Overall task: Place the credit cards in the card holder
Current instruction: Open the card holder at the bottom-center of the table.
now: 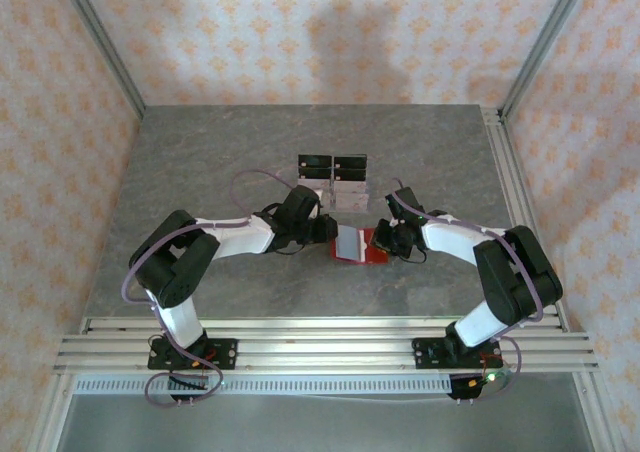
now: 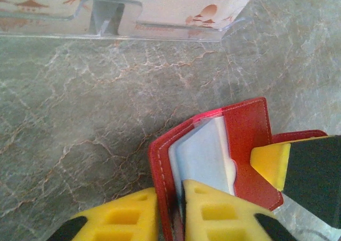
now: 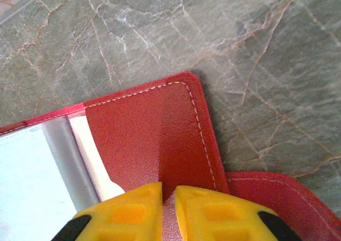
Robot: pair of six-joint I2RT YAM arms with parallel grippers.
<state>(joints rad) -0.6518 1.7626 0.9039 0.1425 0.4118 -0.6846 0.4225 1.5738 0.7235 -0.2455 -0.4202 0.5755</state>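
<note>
Pinching, left gripper [image 2: 170, 194]: the jaws are drawn in close on the stitched left edge of the card holder [image 2: 246, 137], and the red flap stands up between the yellow fingers. Whether the inner sleeve is also caught in that pinch cannot be told.
Right gripper [image 3: 168, 192]: resting on the opposite red flap, with its fingertips nearly together. It is probably there to stop the wallet sliding.
Card holder, position: lying spread open on the grey marbled table [image 1: 200, 172], between the two grippers and just in front of the stand.
Inner sleeve [image 2: 205, 153]: pale grey-blue, lying inside the left half of the holder. Most of its face is exposed.
Clear plastic stand [image 1: 333, 177]: behind the wallet and apart from it.
Chip card [image 2: 181, 6]: upright in the stand, so more cards likely remain to be moved.
Step in hand: judged to be lifting and folding the left cover, while the right gripper holds the holder down.
Next move calls for: moving the left cover rightward, over toward the right half.
Risk: the soft flap may buckle or the holder may skew.
</note>
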